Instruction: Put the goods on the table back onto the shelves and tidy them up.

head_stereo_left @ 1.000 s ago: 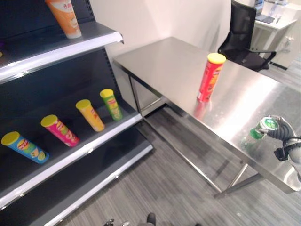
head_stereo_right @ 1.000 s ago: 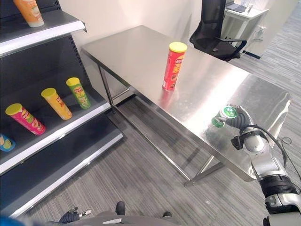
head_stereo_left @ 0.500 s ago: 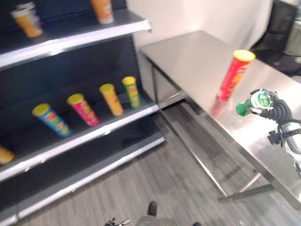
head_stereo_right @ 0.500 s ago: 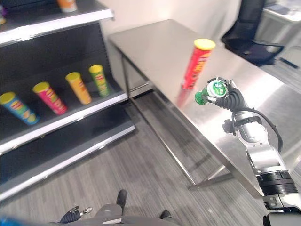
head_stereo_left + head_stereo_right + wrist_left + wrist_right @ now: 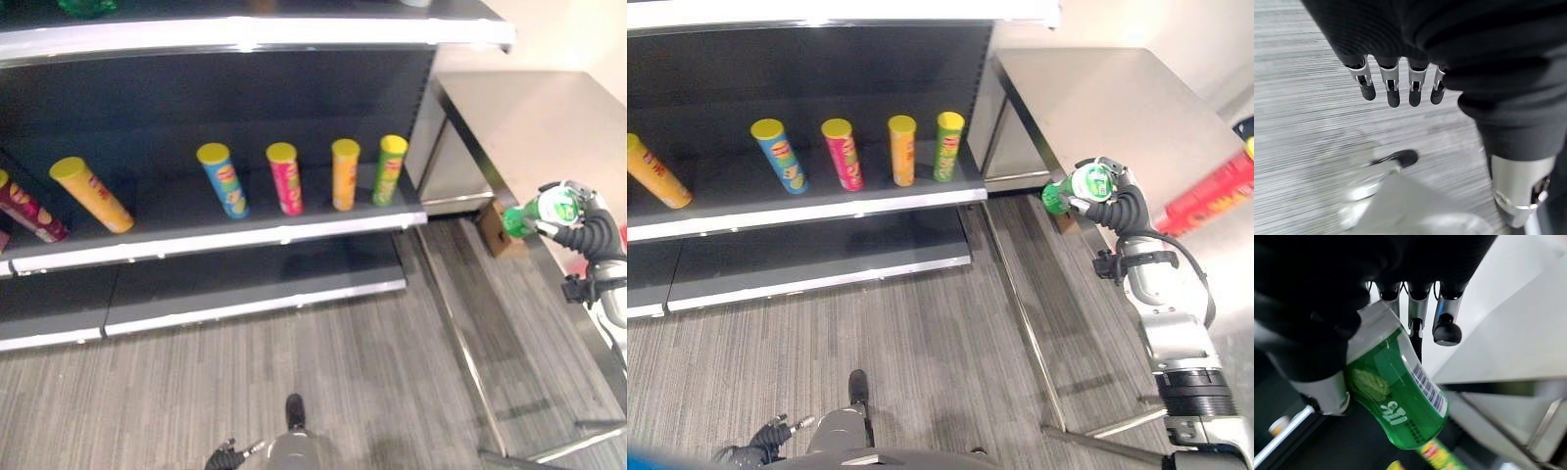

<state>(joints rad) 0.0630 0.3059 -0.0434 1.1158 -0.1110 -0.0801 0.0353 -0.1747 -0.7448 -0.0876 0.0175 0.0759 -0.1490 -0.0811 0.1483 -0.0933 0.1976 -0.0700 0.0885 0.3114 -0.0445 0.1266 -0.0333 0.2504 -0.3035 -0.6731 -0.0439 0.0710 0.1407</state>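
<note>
A dark shelf (image 5: 216, 238) with a pale front edge runs across the scene from nine o'clock to about two o'clock. On it stand tall snack cans: a yellow can (image 5: 90, 194) leaning at ten o'clock, then a blue can (image 5: 223, 180), a pink can (image 5: 285, 178), an orange can (image 5: 344, 174) and a green can (image 5: 389, 169) side by side towards one o'clock. A bare lower shelf (image 5: 245, 292) sits beneath. A steel surface (image 5: 1097, 98) lies at two o'clock, carrying a red can (image 5: 1213, 193) at three o'clock. Grey striped floor (image 5: 323, 372) spreads below.
</note>
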